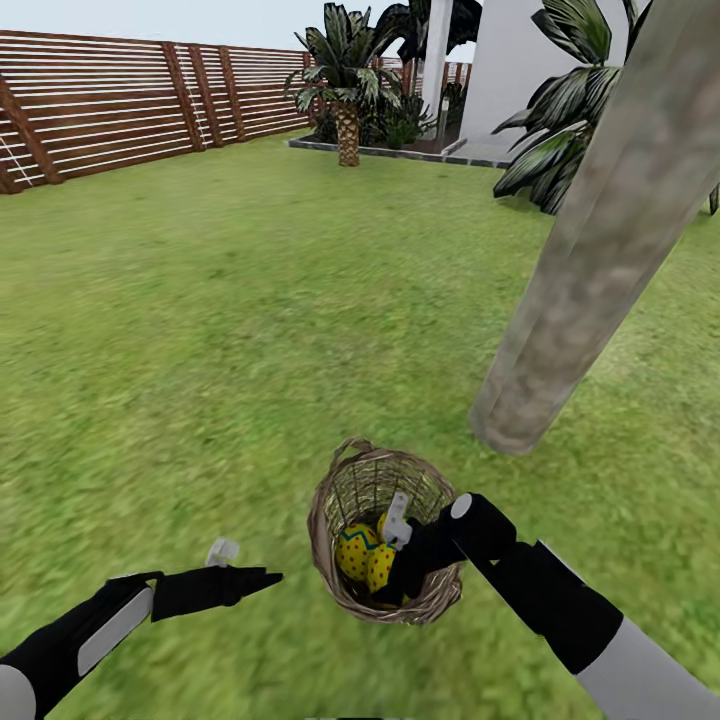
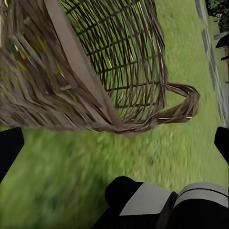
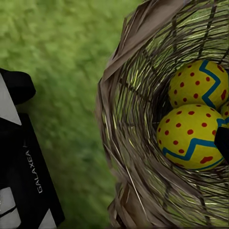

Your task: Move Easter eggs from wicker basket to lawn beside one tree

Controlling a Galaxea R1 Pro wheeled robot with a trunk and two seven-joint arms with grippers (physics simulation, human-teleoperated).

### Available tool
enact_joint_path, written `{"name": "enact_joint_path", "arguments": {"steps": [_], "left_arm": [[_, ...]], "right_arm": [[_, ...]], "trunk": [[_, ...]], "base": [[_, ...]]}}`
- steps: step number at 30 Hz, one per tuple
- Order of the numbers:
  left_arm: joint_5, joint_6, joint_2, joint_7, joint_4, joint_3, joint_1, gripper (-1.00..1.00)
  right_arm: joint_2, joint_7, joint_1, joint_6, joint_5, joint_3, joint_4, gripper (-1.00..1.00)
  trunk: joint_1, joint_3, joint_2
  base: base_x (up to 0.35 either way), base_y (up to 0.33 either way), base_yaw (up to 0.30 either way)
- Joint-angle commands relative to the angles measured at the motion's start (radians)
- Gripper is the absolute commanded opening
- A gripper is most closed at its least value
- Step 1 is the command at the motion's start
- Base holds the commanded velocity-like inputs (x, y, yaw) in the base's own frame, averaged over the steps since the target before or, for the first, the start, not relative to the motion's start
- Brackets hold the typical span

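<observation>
At the far left of the head view a brown slatted fence [image 1: 110, 100] borders the lawn [image 1: 230, 330]. Low in the foreground the left claw [image 1: 250, 578] hovers just above the grass, pointing toward the wicker basket [image 1: 345, 585] and a little apart from it; its fingers are spread wide open. In the left wrist view the basket's woven wall [image 2: 95, 71] and its small loop handle [image 2: 183, 105] sit close ahead. The basket rests on the grass, with yellow Easter eggs [image 1: 362, 556] inside. The right wrist view shows two eggs [image 3: 191, 138] nestled together with a sliver of a third at the edge. The right claw [image 1: 397, 530] reaches into the basket among the eggs; its grip is hidden. Just right, near the basket, stands a tree's grey-brown trunk [image 1: 600, 240], with palms [image 1: 345, 70] and a white house [image 1: 520, 70] behind.
</observation>
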Motion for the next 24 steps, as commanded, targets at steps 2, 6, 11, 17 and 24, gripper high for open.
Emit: {"name": "enact_joint_path", "arguments": {"steps": [2, 6, 11, 17, 24], "left_arm": [[-0.003, -0.002, -0.002, 0.006, 0.000, 0.000, 0.004, 1.00], [-0.006, -0.003, -0.006, 0.029, 0.000, -0.001, 0.006, 1.00], [-0.007, -0.003, -0.007, 0.057, -0.001, -0.002, 0.006, 1.00], [-0.007, -0.003, -0.007, 0.090, -0.001, -0.002, 0.006, 1.00], [-0.007, -0.003, -0.007, 0.104, -0.001, -0.002, 0.006, 1.00]], "right_arm": [[0.003, -0.001, 0.000, -0.001, 0.005, -0.003, 0.002, 1.00], [0.005, -0.003, 0.000, -0.020, 0.010, -0.005, 0.004, 1.00], [0.005, -0.006, 0.000, -0.024, 0.012, -0.010, 0.004, 1.00], [0.005, -0.008, 0.000, -0.025, 0.012, -0.010, 0.004, 1.00], [0.005, -0.010, 0.001, -0.027, 0.012, -0.010, 0.004, 1.00]], "trunk": [[0.000, 0.000, 0.000], [0.000, 0.000, 0.000], [0.000, 0.000, 0.000], [0.000, -0.005, 0.000], [0.000, -0.011, 0.000]], "base": [[0.000, 0.000, 0.000], [0.000, -0.025, 0.000], [0.000, -0.230, 0.044], [0.000, -0.295, 0.203], [-0.014, -0.147, 0.229]]}}
